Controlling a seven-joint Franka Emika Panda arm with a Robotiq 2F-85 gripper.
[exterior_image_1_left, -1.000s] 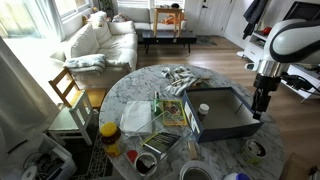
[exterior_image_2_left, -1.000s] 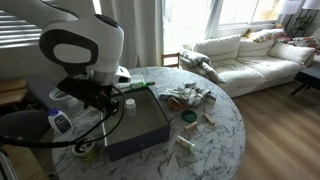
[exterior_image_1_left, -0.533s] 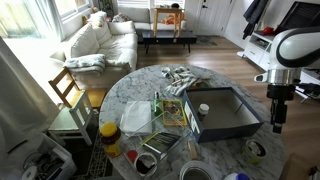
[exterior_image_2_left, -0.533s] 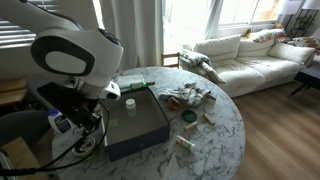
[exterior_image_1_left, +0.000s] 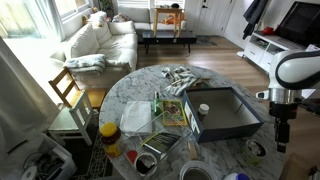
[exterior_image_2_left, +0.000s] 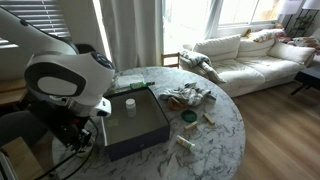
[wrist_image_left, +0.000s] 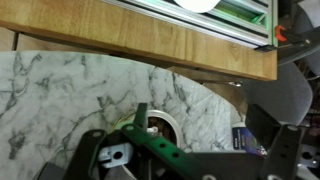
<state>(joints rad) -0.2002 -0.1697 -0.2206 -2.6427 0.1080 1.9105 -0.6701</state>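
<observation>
Thing: round white container (wrist_image_left: 163, 123)
Look: pale rim
Pose: upright
Place: lower middle of the wrist view, on the marble table (wrist_image_left: 60, 90), near its edge

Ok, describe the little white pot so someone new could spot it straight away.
Find the round marble table before the white sofa. A dark grey tray sits on it, and the small white pot stands inside, the only thing in that tray.

Exterior views high, sharing marble table (exterior_image_1_left: 135, 88) (exterior_image_2_left: 215, 140) (adjacent sides), wrist view close above
</observation>
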